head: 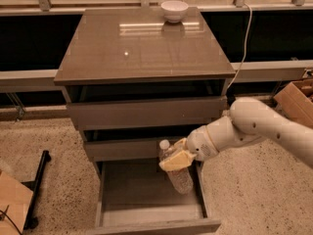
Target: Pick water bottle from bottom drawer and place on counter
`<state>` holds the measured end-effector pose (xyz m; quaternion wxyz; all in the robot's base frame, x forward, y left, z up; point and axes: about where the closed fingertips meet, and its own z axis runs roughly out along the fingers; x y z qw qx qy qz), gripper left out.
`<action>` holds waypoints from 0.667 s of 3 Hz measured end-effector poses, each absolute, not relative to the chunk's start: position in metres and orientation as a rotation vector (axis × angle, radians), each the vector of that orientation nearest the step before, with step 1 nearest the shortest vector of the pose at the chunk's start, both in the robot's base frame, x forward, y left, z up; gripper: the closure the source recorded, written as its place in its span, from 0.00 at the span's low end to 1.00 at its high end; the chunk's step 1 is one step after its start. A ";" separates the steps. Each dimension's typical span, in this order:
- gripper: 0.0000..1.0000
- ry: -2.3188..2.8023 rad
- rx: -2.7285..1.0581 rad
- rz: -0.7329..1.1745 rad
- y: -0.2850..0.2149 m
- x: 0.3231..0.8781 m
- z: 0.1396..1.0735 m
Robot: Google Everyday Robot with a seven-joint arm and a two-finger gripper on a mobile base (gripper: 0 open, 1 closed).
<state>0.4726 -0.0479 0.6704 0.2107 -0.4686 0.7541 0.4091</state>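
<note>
Warm, even light falls from above, giving everything a tan cast. The glossy counter (142, 48) carries 1 pale streak of glare near its back edge and 1 small bright spot left of centre, and it mirrors the white bowl (174, 10) faintly. Deep shadow fills the gaps under the counter and between the drawer fronts; the wall band behind is nearly black. The bottom drawer (146, 214) is dim inside. The gripper (175, 159), clamped on the water bottle (180, 177) above that drawer, catches light on its yellow fingers, and the bottle glints weakly. The arm's white shell (264, 126) is brightest on its upper side.
</note>
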 end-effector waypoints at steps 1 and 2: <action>1.00 2.031 -1.351 0.981 -0.061 0.509 0.781; 1.00 2.000 -1.381 0.836 -0.057 0.544 0.871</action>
